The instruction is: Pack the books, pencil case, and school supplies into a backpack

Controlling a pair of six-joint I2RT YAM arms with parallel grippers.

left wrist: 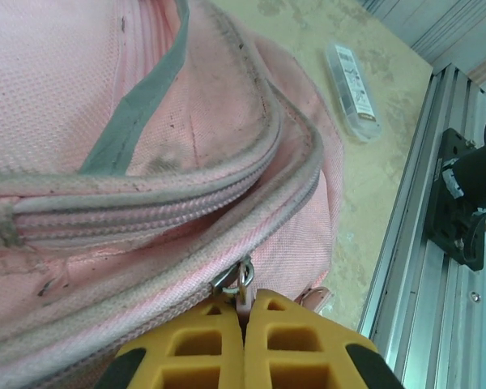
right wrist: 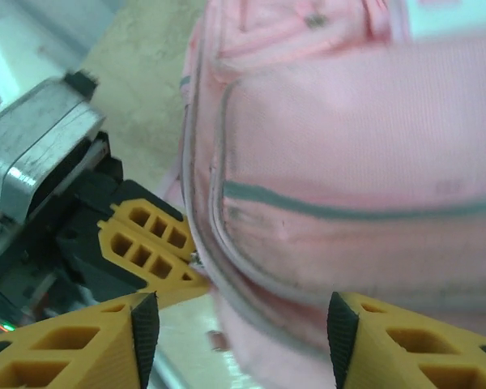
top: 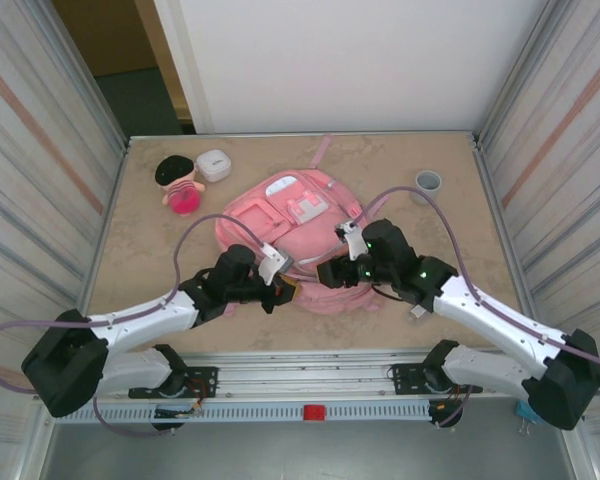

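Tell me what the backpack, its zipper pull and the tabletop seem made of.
Backpack: pink woven fabric, matte; the weave shows and it is scuffed. Zipper pull: likely metal, a silvery shiny ring. Tabletop: beige with marbled veins, smooth; laminate or stone, I cannot tell.

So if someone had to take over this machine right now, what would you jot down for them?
Left gripper: shut on the zip pull at the backpack's near edge.
Right gripper: open, fingers either side of that same edge.
Small clear plastic case: lying on the table beside the backpack, not packed.
Done: I cannot tell whether anything is inside.
Left: open the zip, put the case in, close up.
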